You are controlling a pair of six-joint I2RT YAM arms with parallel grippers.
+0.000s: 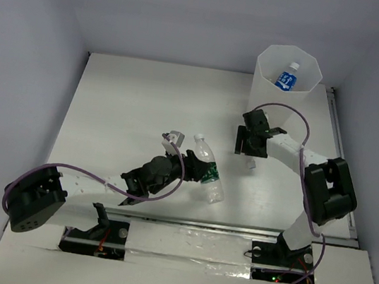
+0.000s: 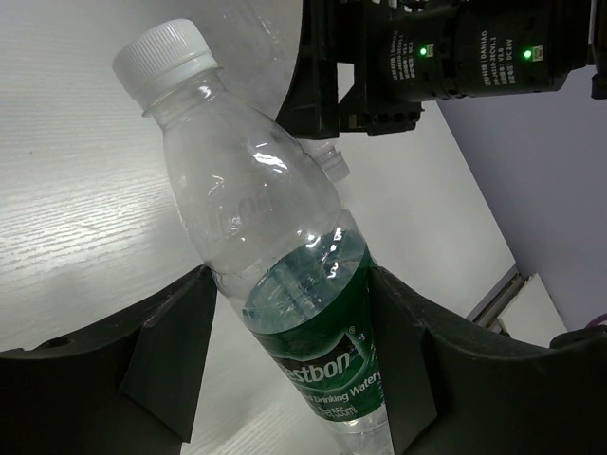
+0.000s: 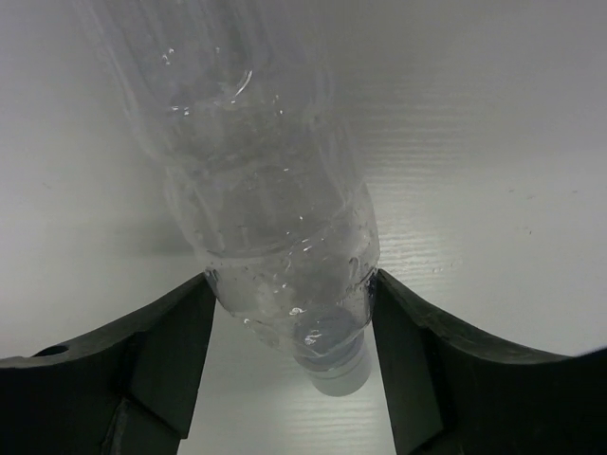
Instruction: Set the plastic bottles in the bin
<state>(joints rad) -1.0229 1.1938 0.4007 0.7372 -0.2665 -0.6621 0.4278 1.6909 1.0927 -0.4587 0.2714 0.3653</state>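
My left gripper (image 1: 196, 166) is shut on a clear bottle with a green label and white cap (image 1: 207, 173), held tilted over the middle of the table. In the left wrist view the gripper (image 2: 289, 284) has both pads pressed on the label of this bottle (image 2: 256, 190). My right gripper (image 1: 251, 148) is shut on a clear unlabelled bottle (image 3: 256, 171), gripped near its shoulder in the right wrist view (image 3: 292, 284), with its clear neck (image 1: 250, 163) pointing down. The tall translucent white bin (image 1: 267, 96) stands at the back right, just beyond the right gripper. A blue-labelled bottle (image 1: 286, 78) lies inside it.
The white table (image 1: 123, 110) ends at a rail (image 1: 342, 172) along the right side and a ledge in front of the arm bases. Purple cables loop off both arms. The right arm's wrist (image 2: 446, 57) shows close above the left gripper's bottle.
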